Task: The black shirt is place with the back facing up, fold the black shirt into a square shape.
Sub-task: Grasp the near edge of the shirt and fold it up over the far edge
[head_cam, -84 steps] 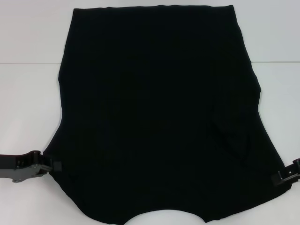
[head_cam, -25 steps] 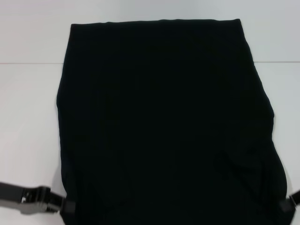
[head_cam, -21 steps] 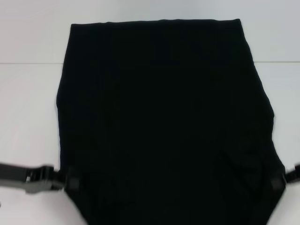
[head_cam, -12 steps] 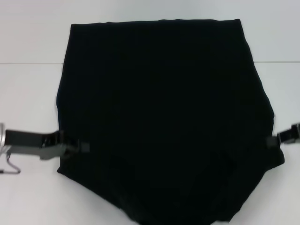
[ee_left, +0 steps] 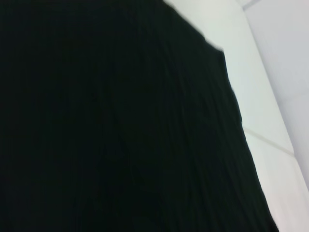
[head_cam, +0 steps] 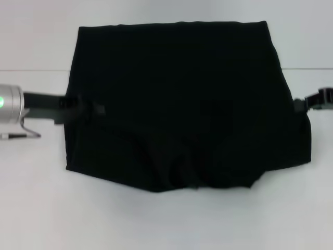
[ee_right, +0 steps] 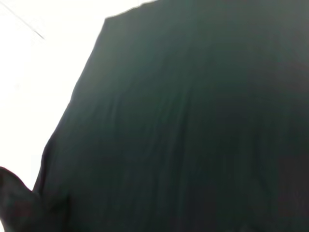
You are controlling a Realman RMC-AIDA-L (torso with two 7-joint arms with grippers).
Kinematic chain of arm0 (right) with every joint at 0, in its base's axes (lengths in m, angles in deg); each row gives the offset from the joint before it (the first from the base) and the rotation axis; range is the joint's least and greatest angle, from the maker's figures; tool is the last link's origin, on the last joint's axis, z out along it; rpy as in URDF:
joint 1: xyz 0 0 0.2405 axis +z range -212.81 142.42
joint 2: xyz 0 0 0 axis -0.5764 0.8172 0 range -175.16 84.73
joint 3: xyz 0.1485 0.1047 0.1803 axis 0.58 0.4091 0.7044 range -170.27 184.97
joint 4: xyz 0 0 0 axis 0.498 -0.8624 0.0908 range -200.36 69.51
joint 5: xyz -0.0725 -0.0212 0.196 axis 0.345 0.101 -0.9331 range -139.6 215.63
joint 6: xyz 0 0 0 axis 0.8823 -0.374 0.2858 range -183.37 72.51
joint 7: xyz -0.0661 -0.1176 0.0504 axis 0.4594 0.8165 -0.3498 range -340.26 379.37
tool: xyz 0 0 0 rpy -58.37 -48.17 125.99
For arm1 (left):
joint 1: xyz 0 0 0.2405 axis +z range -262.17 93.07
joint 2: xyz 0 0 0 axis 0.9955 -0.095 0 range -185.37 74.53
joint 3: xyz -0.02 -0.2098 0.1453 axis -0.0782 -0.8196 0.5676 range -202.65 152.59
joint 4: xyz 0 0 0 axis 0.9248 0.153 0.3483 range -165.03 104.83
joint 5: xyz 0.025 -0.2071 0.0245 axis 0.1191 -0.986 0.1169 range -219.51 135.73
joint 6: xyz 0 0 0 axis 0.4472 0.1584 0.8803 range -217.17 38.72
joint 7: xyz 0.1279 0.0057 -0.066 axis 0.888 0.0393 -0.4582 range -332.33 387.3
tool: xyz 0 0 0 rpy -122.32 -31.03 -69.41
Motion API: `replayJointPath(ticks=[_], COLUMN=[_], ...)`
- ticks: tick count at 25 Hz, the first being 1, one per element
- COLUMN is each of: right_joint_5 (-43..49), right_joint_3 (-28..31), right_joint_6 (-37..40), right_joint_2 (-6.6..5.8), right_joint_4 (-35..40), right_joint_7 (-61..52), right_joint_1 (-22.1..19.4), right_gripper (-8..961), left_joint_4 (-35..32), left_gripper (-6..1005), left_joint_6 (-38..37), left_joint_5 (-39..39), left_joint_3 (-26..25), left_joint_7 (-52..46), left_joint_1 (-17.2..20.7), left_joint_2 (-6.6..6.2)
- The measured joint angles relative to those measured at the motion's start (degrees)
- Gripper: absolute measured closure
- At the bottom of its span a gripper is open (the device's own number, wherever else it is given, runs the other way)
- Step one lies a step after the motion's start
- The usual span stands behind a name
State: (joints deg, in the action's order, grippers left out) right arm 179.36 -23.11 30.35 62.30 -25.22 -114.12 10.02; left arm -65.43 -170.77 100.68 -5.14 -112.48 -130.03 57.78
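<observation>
while the shirt (head_cam: 182, 99) lay on the white table (head_cam: 166, 219), it filled the middle of the head view and reached almost to the far edge of the picture. its far edge was straight and flat. its near part was doubled over the rest, and this layer hung in loose waves, so the near border was uneven and sagged lowest around the middle. no letters were visible on the cloth, only plain black fabric.

the left gripper (head_cam: 86, 108) was at the left edge of the shirt, about halfway between near and far. its silver wrist with a green light showed further left, above the table. the fingers reached onto the cloth, and the jaws seemed to pinch the shirt's edge, because the fabric rose to them there. the right gripper (head_cam: 302, 104) was at the right edge of the shirt, at about the same depth. only its dark tip was visible against the cloth, and it also seemed to pinch the edge, though black on black made this hard to judge.

in the left wrist view the shirt (ee_left: 120, 125) covered almost everything, with a strip of table beside it. in the right wrist view the shirt (ee_right: 193, 121) filled most of the picture in the same way, with table at one corner.
</observation>
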Motion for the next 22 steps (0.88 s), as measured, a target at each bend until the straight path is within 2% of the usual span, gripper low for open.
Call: replayJointPath(ticks=[4,7,10,14,18,22], right_joint_5=[-0.1,-0.3,-0.4,-0.3,-0.3,-0.2], right_joint_3=[0.0,0.0,-1.3,-4.9,-8.6,-10.0], right_joint_6=[-0.9,-4.6,-12.5,-24.3,-31.7,-35.6], right_joint_2=[-0.64,-0.45,0.67,2.93,4.68,5.51], right_joint_4=[0.9,1.3,-1.0,-5.2,-7.3,-7.4], right_joint_7=[-0.1,-0.3,-0.3,0.0,-0.2,-0.3], right_joint_1=[2.3,3.3,3.6,3.9,4.4,4.8], right_gripper=[821,816,812,806,799,793], left_joint_4=[0.0,0.0,1.2,5.3,6.1,5.6], left_gripper=[952,951,952,952,953,952], left_joint_6=[2.6,6.3,11.8,19.7,23.8,25.7], left_joint_5=[-0.7,-0.8,-0.8,-0.8,-0.8,-2.0], left_joint_3=[0.0,0.3,1.0,3.3,4.1,4.2], left_joint_7=[-1.7,-3.2,-3.7,-3.4,-3.4,-2.7], left_joint_1=[-2.1,-3.0,-3.3,-3.3,-3.3,-3.9], left_joint_2=[-1.24,-1.51,-0.71,0.31,1.23,1.64])
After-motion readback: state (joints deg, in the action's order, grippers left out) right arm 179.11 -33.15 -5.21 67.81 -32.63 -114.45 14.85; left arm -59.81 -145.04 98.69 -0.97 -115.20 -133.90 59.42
